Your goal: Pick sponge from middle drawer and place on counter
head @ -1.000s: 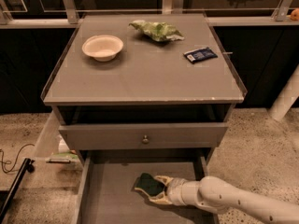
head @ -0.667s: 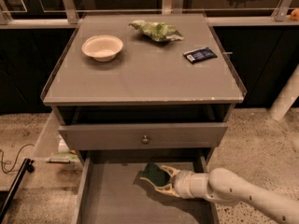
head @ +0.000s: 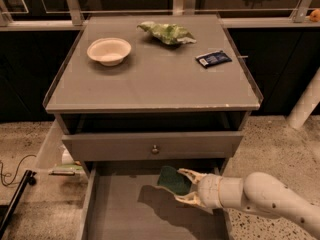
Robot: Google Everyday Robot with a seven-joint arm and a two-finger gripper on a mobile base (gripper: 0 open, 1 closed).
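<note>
Sponge (head: 171, 178), tilted, in gripper (head: 181, 185) above open drawer (head: 122, 211).

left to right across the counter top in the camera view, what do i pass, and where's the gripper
white bowl → green snack bag → dark blue packet, all on the counter. The gripper is lower down, over the open drawer, shut on the sponge.
</note>
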